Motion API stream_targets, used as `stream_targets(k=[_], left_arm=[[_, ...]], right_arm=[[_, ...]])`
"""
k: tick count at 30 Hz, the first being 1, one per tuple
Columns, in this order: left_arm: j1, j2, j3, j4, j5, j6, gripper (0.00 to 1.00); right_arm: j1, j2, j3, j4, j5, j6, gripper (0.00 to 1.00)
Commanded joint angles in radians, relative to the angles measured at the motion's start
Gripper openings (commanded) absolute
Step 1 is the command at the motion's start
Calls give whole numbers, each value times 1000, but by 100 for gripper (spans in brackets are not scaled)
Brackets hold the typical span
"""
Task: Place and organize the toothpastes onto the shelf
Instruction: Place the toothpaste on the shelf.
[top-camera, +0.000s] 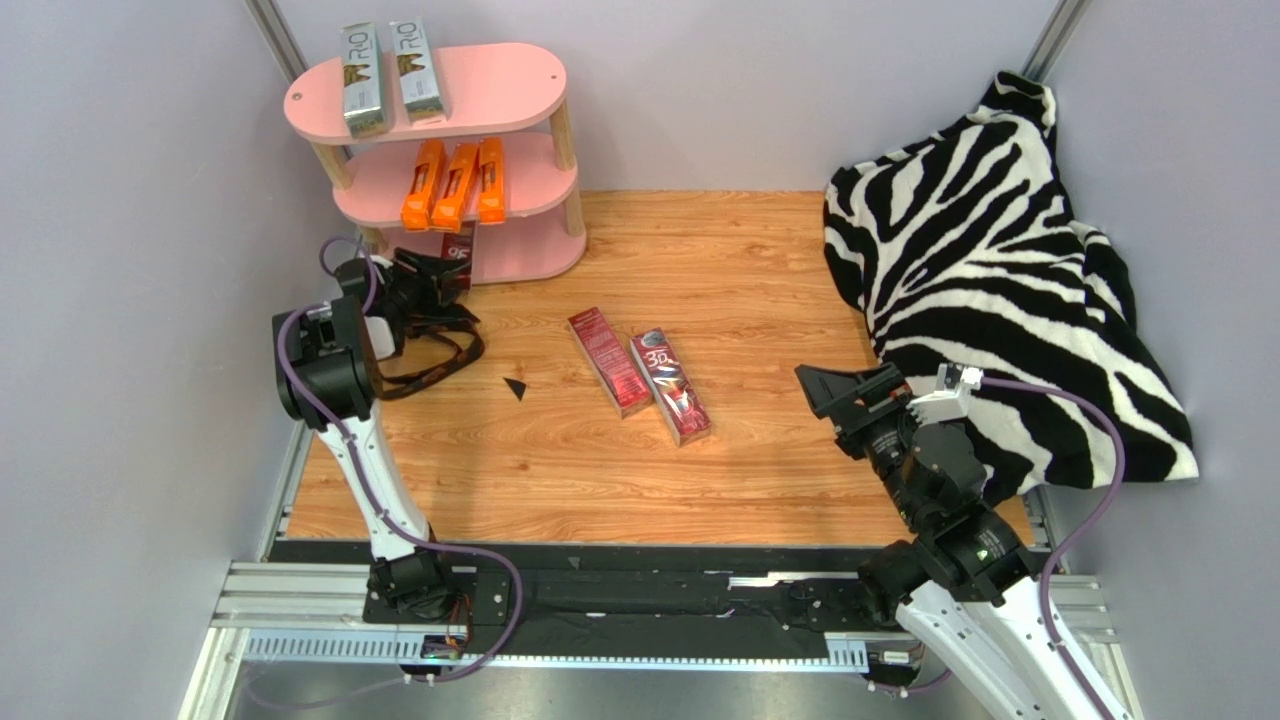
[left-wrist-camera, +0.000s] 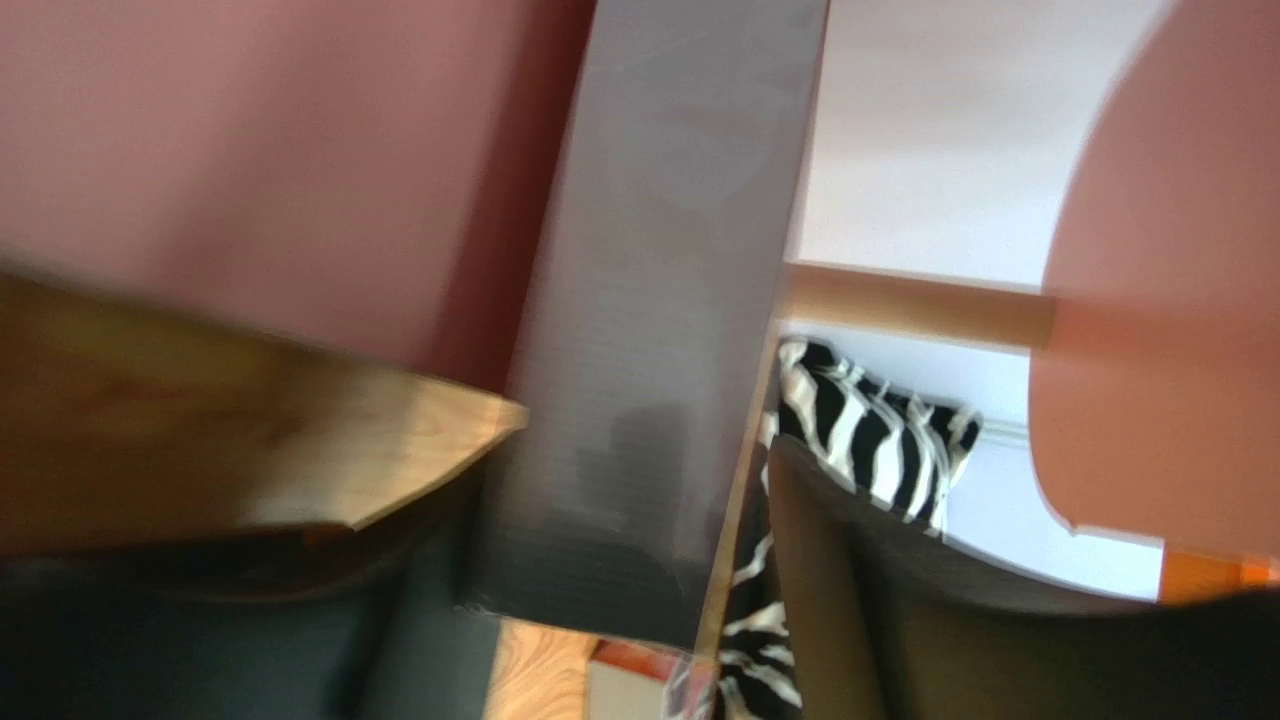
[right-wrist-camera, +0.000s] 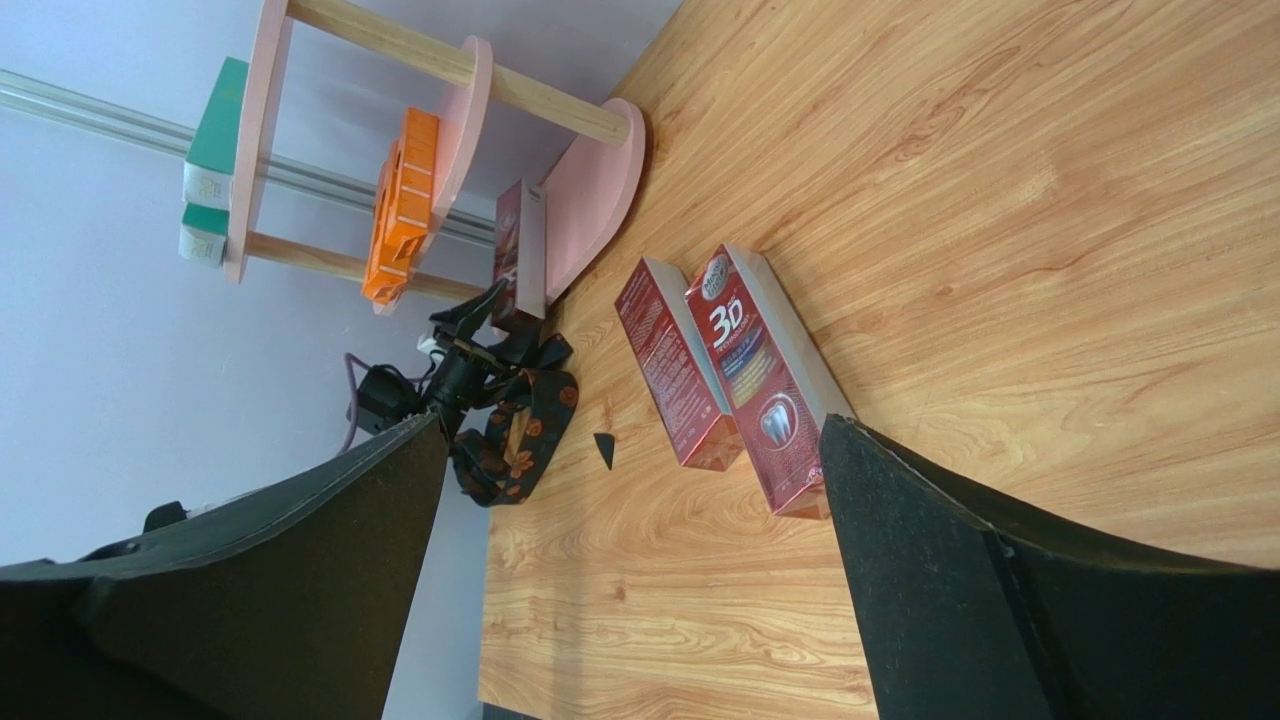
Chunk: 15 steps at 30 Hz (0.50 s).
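Shelf (top-camera: 496, 83): pink, three tiers, rear left of table (top-camera: 781, 285).
Top tier: two silver cartons (top-camera: 361, 75), side by side.
Middle tier: three orange cartons (top-camera: 455, 185), side by side. Stock appears sorted by colour, one kind per tier.
Bottom tier: one red carton (top-camera: 458, 252) at the left end, being released by left gripper (top-camera: 445, 273). The blurred wrist view shows its grey face running between the dark fingers (left-wrist-camera: 962, 600). Judged as being set where the reds belong.
Loose stock: red pair (top-camera: 607, 360), flat on the table, just beside each other, mid-board, not yet shelved.
Right gripper (top-camera: 834, 393): jaws spread wide, nothing held, beside zebra cloth (top-camera: 992, 255), facing the pair and likely placed to fetch one.
Strap (top-camera: 436, 353): black, under the left arm.
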Motion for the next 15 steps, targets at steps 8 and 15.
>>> stream_targets(k=[8, 15], left_arm=[[7, -105, -40, -188, -76, 128, 75], [8, -176, -103, -114, -73, 129, 78]], right_arm=[[3, -9, 30, -13, -23, -19, 100], [2, -21, 27, -31, -33, -17, 100]])
